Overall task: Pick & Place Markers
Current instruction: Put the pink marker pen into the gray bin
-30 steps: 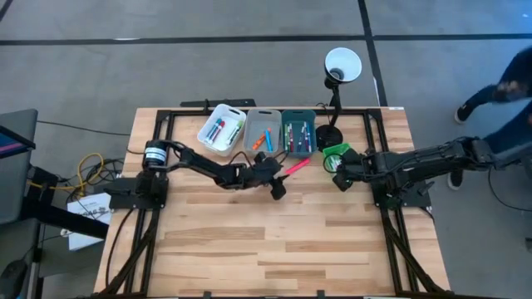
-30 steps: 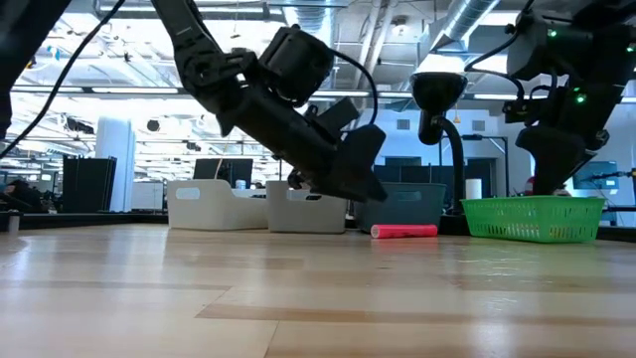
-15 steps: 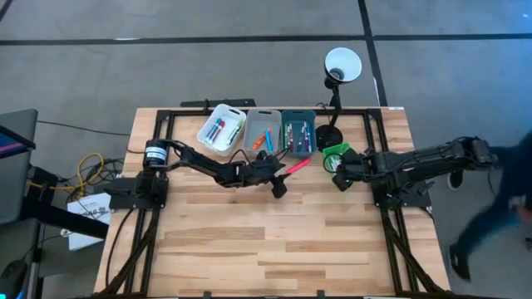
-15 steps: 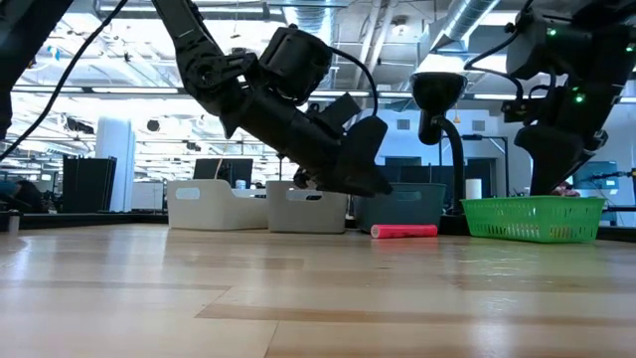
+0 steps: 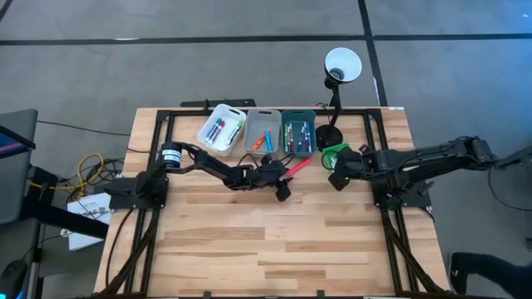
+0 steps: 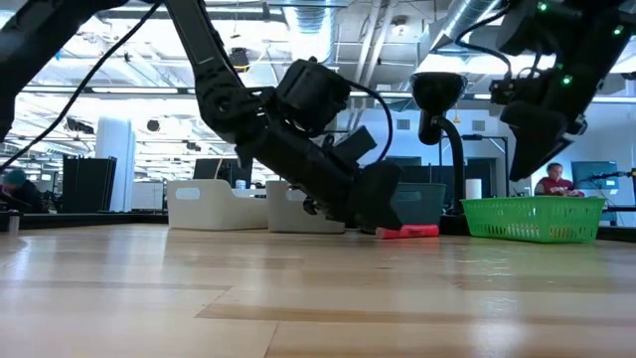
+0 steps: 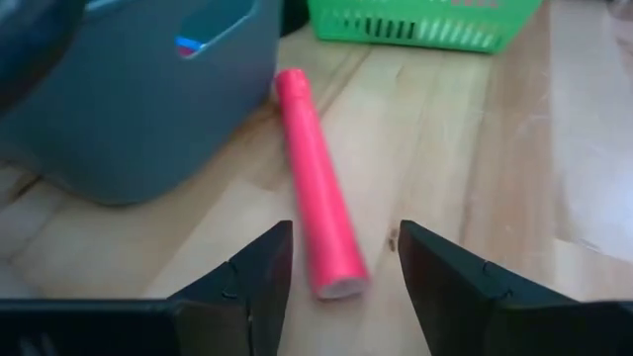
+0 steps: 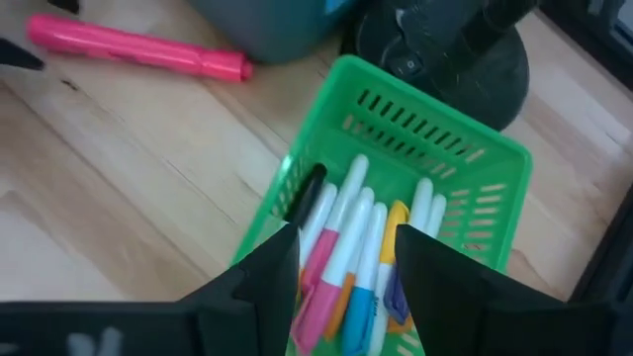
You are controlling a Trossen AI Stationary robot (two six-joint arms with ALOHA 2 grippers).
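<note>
Markers: one pink marker [image 7: 316,188] on table.

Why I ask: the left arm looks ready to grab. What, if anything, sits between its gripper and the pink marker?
Nothing visible. The left gripper is open, its fingers either side of the pink marker, which lies on bare wood beside the teal bin.

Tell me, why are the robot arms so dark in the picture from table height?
In the low view, bright ceiling lights and windows sit behind the left gripper, so it shows as a silhouette; the pink marker still shows colour. In the high view, light is even.
</note>
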